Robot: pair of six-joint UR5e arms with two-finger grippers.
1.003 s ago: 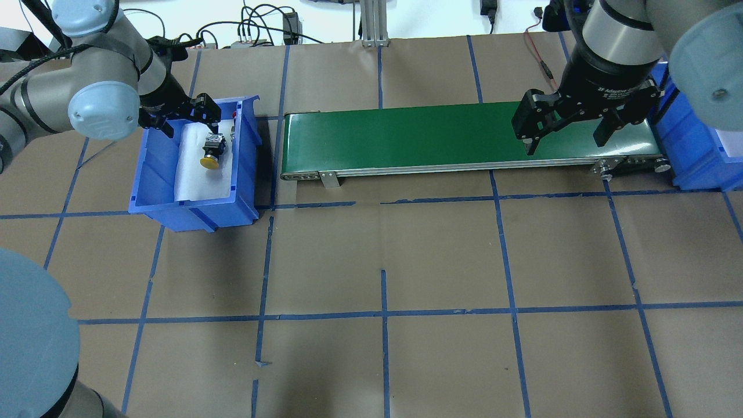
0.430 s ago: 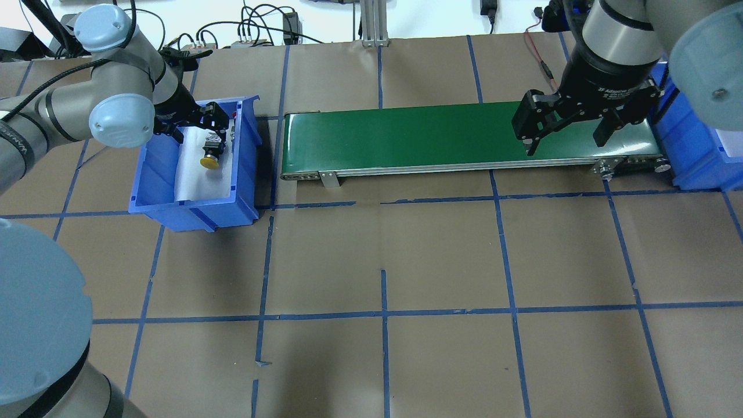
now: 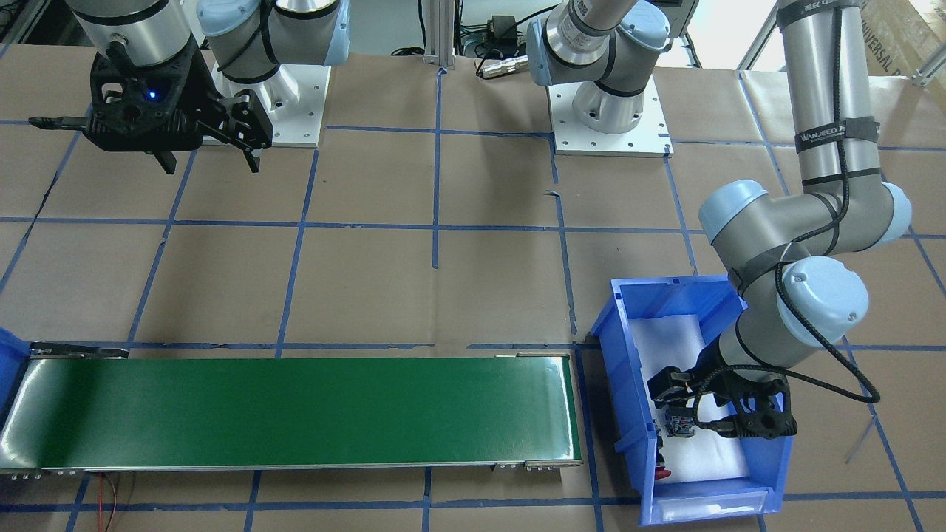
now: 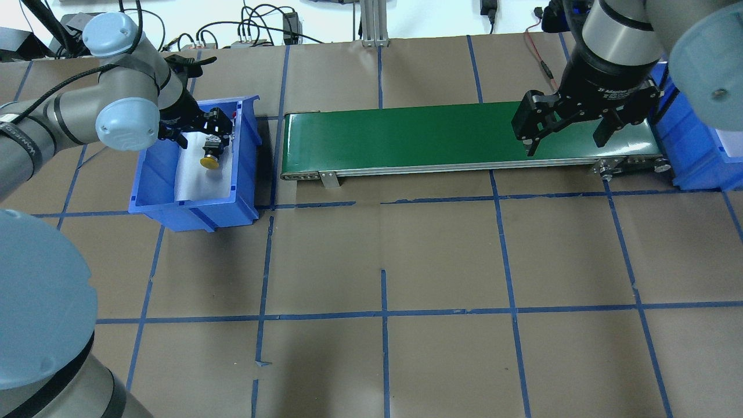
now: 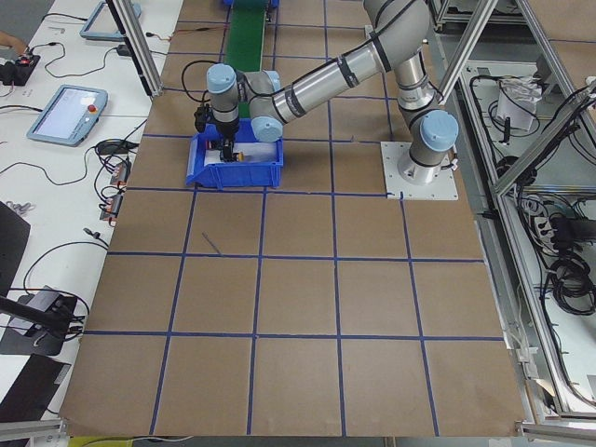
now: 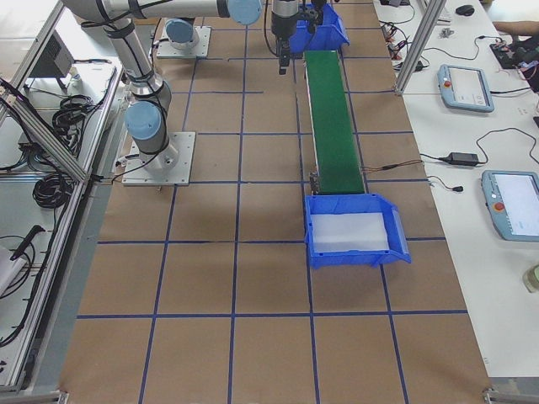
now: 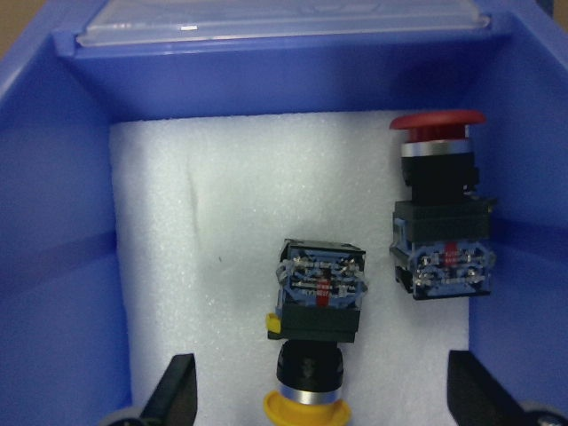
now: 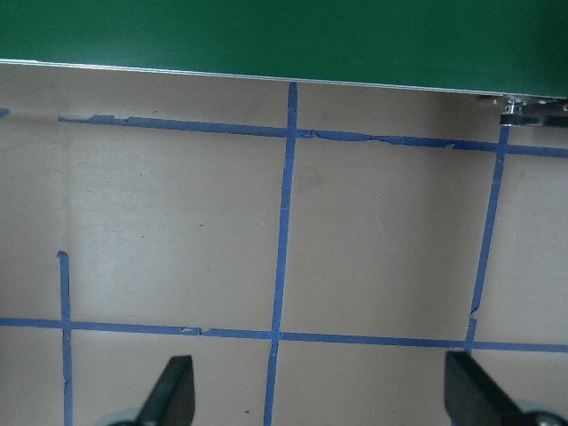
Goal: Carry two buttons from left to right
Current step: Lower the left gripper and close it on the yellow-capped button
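Two buttons lie on white foam in the blue bin (image 4: 191, 209) at the left. The yellow button (image 4: 209, 161) lies on its side, and in the left wrist view this yellow button (image 7: 319, 302) points its cap toward the bottom of the picture. The red button (image 7: 441, 222) lies beside it against the bin wall, and its red cap (image 3: 663, 471) shows by the wall. My left gripper (image 4: 197, 125) hangs open just above the yellow button, one finger on each side, touching nothing. My right gripper (image 4: 567, 139) is open and empty, held high near the belt's right end.
A green conveyor belt (image 4: 406, 136) runs between the left bin and a second blue bin (image 4: 691, 151) at the right, whose foam-lined inside (image 6: 349, 231) holds nothing. Brown paper with blue tape lines (image 8: 284, 213) covers the table.
My left gripper has lowered inside the bin, closer over the yellow button, still open. The buttons and my right arm have not moved.
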